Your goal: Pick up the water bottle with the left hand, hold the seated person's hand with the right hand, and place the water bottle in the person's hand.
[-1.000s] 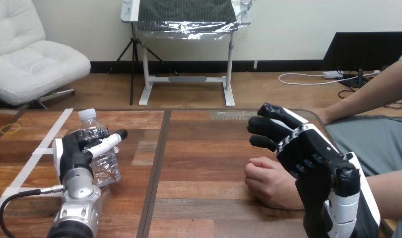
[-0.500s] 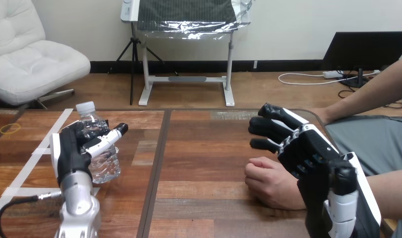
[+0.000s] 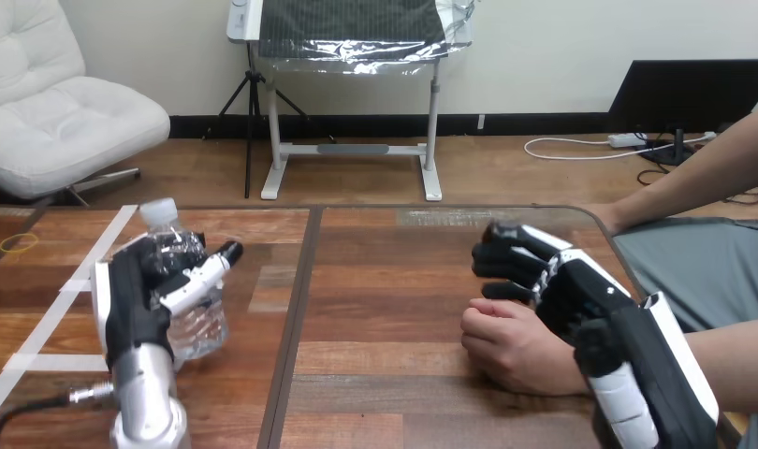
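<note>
Left hand [image 3: 132, 299]: closed round the water bottle [image 3: 196, 323], fingers and thumb curled about its upper half, just below the white cap [image 3: 158, 211].
Water bottle: over the left part of the table [image 3: 385, 281], close to upright with a slight lean; clear, thin-walled, crumpled; base on the wood or just off it, cannot tell which.
Right hand [image 3: 581, 290]: at the right, over the person's hand [image 3: 506, 341]; fingers loosely bent, mostly open, holding nothing; touching the wrist or just above it, cannot tell.
Person's hand: resting on the table as a closed fist, well apart from the bottle.
Risk, crush: soft walls likely to buckle under a tighter squeeze, letting the bottle twist or slide down out of the grip.
Risk, swing: high hold and a free lower half, so a fast carry across the table probably sets the base swinging and loosens the grasp.
Risk, no palm: nothing open to receive yet; release onto knuckles likely to send the bottle rolling over the table.
Risk, right hand: closing off-centre or too hard could pinch or push the fist away.
Risk, crowding: right forearm close to the drop spot, so a clash between the two arms is possible on delivery.
</note>
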Available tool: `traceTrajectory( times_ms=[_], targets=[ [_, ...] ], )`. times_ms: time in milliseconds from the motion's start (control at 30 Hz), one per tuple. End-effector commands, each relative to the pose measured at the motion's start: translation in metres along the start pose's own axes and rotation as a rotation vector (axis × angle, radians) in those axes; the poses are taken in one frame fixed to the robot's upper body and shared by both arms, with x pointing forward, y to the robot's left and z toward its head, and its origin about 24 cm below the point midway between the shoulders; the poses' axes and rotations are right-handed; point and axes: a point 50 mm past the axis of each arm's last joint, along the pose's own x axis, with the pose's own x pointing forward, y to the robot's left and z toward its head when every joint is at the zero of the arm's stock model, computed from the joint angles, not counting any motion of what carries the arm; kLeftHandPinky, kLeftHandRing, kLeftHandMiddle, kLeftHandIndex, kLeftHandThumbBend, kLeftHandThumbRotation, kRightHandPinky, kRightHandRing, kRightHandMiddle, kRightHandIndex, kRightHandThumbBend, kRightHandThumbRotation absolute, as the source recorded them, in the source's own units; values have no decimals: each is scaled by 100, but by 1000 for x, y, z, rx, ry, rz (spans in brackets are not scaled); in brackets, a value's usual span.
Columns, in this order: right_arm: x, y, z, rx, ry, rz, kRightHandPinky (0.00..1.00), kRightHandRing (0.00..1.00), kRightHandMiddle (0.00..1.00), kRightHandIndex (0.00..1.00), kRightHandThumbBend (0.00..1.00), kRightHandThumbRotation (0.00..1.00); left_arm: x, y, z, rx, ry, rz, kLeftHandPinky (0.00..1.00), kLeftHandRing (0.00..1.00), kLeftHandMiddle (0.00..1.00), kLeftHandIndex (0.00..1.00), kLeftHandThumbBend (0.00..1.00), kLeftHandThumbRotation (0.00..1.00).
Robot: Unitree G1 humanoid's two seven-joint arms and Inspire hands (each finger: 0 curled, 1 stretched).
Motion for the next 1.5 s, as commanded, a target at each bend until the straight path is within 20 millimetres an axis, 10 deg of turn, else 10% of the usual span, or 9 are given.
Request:
traceTrajectory(
  times_ms=[0,1467],
  targets=[
    [40,-35,12,-182,-110,18,73,78,78,79,84,87,-10,-18,96,-60,-506,-105,26,32,38,41,65,0],
    [84,-112,26,-650,-8,65,69,81,84,83,93,67,-59,-14,132,-134,-740,-208,24,30,36,39,60,0]
  ],
)
